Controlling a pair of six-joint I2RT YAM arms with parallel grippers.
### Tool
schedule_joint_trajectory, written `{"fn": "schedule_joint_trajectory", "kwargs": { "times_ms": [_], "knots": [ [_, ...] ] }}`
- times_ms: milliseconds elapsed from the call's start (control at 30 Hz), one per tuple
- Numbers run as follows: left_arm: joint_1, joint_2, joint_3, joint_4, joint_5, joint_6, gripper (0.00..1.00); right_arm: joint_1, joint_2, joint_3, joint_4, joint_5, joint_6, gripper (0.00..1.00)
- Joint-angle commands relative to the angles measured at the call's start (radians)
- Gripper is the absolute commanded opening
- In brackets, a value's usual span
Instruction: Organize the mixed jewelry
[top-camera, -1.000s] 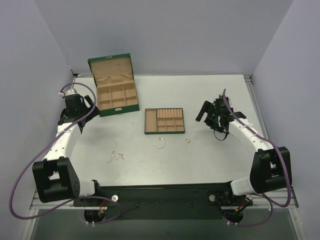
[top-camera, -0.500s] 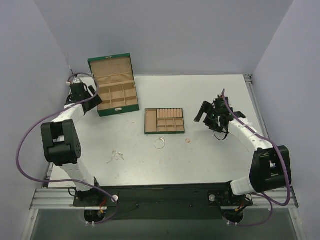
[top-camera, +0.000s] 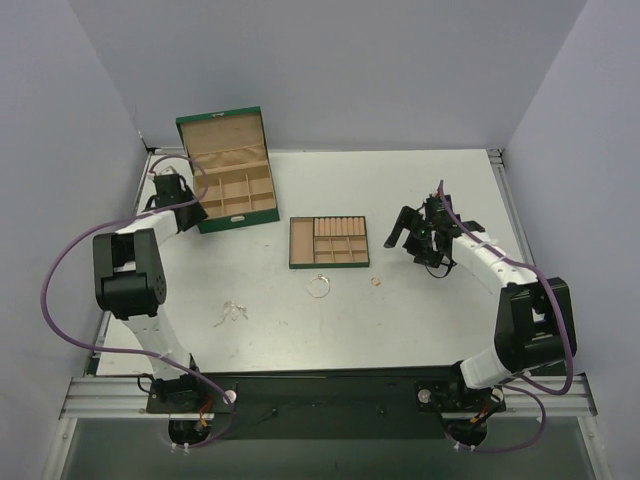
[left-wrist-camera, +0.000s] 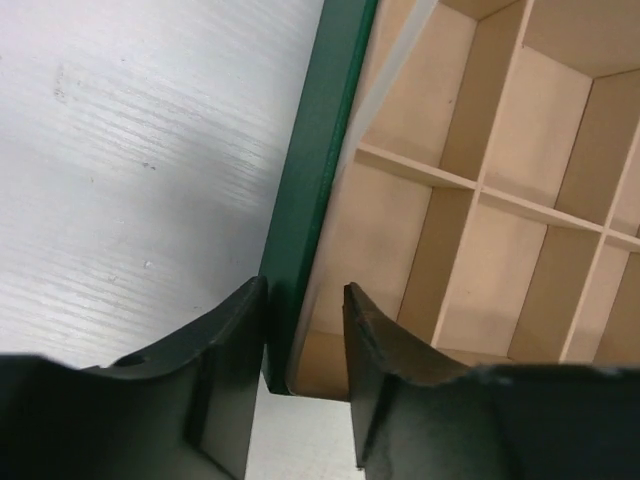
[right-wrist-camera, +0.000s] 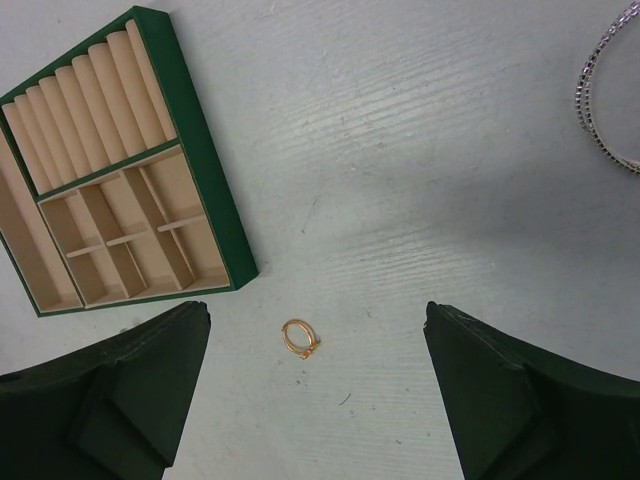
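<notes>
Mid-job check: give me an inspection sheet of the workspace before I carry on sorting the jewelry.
Surface: white table, flat, looks clean.
Job's things: bangle, ring and chain lie loose on the table, apart from one another, none in a compartment. The green box stands open and the ring tray lies beside it; the compartments in view are empty.
Clutter: nothing seen.
Grippers: left gripper straddles a side wall of the green box near a corner, jaws partly open. Right gripper is wide open above the ring, holding nothing.
Cables: purple cables loop off both arms, none lying on the jewelry.
Surroundings: plain pale walls on three sides.
</notes>
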Motion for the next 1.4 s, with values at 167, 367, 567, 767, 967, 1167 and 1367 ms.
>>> {"fn": "schedule_joint_trajectory", "kwargs": {
  "times_ms": [167, 367, 567, 767, 967, 1167, 1367],
  "knots": [
    [-0.104, -0.041, -0.079, -0.034, 0.003, 0.045, 0.16, -0.004, 0.000, 0.021, -0.021, -0.008, -0.022, 0.94],
    [-0.210, -0.123, -0.181, -0.056, -0.026, 0.033, 0.09, -0.002, 0.002, 0.012, -0.034, -0.002, -0.042, 0.94],
    [-0.281, -0.206, -0.283, -0.031, -0.027, -0.034, 0.08, 0.001, -0.014, 0.007, -0.055, -0.005, -0.062, 0.94],
    [-0.302, -0.241, -0.355, -0.024, -0.070, -0.126, 0.00, -0.002, -0.066, -0.048, -0.081, 0.096, -0.071, 0.94],
    [-0.370, -0.253, -0.395, -0.005, -0.084, -0.205, 0.00, 0.005, -0.124, -0.075, -0.103, 0.191, -0.056, 0.93],
    [-0.431, -0.273, -0.429, -0.005, -0.141, -0.254, 0.00, -0.157, -0.115, -0.042, -0.164, 0.297, -0.023, 0.91],
    [-0.451, -0.302, -0.496, 0.022, -0.159, -0.304, 0.00, -0.195, -0.126, -0.031, -0.155, 0.277, -0.057, 0.90]
  ]
}}
